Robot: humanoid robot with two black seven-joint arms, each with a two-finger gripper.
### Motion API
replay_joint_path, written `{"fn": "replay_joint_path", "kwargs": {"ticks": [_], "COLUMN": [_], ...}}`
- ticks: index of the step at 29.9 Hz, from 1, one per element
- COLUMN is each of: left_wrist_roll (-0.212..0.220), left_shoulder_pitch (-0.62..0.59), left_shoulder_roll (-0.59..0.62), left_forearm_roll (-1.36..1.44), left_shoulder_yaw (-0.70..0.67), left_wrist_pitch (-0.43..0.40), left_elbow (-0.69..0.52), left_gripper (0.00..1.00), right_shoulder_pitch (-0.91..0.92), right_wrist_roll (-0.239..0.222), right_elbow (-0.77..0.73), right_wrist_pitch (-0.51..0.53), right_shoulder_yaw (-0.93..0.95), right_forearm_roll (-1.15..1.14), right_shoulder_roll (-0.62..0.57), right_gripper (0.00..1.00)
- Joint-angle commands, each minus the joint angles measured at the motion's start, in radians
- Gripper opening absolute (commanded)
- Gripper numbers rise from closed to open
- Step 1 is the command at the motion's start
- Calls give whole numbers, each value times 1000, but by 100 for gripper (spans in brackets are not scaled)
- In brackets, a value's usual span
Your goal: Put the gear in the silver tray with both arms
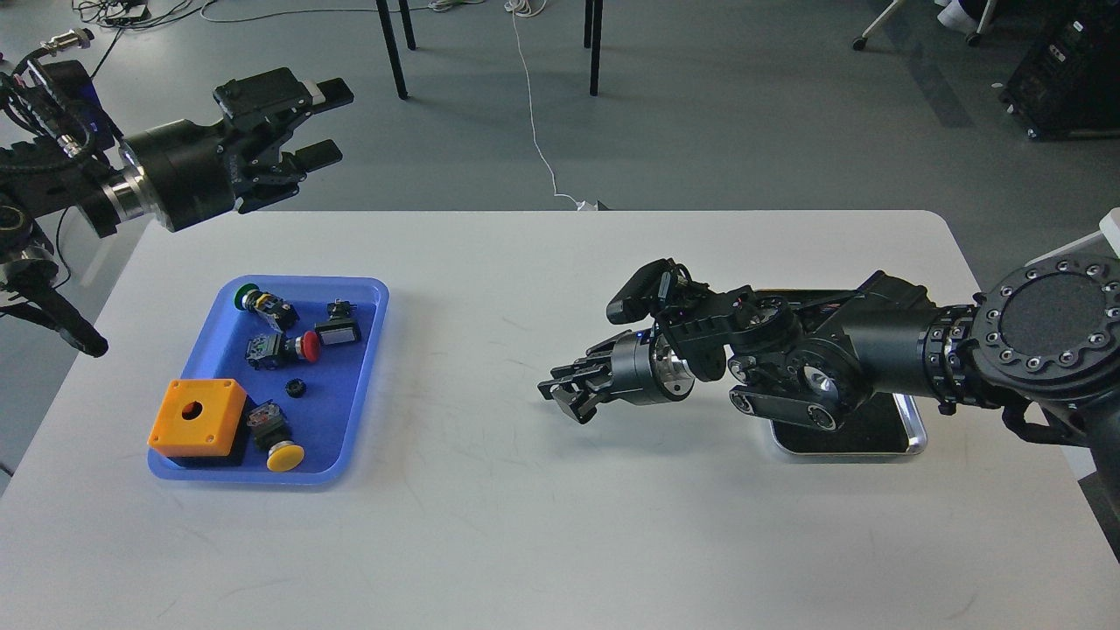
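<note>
The gear (295,387) is a small black toothed ring lying in the middle of the blue tray (372,350) at the left. The silver tray (910,435) sits at the right of the table, mostly hidden under my right arm; only its front rim and dark bottom show. My right gripper (567,394) hovers low over the table's middle, left of the silver tray, its fingers nearly closed and empty. My left gripper (322,122) is open and empty, held high beyond the table's far left edge, above and behind the blue tray.
The blue tray also holds an orange box (197,417) with a hole, a yellow push-button (284,456), a red one (308,346), a green one (246,296) and a small switch (338,330). Chair legs (391,48) stand on the floor beyond the table.
</note>
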Motion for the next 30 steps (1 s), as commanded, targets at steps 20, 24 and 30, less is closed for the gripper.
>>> {"fn": "replay_joint_path", "kwargs": {"ticks": [20, 24, 30], "left_wrist_roll": [0, 0, 0], "left_shoulder_pitch": [0, 0, 0], "left_shoulder_roll": [9, 6, 6], "left_forearm_roll": [2, 2, 8], "left_shoulder_yaw": [-2, -1, -1], "left_wrist_pitch": [0, 0, 0], "left_elbow": [-15, -18, -31], "left_gripper": [91, 91, 91], "right_shoulder_pitch": [164, 164, 158], "right_wrist_roll": [2, 4, 2], "right_elbow": [167, 166, 161], "right_wrist_pitch": [59, 58, 58], "right_shoulder_yaw": [-23, -57, -138], "right_forearm_roll": [-11, -11, -22], "right_shoulder_roll": [-290, -369, -465], "right_gripper": [14, 14, 14]}}
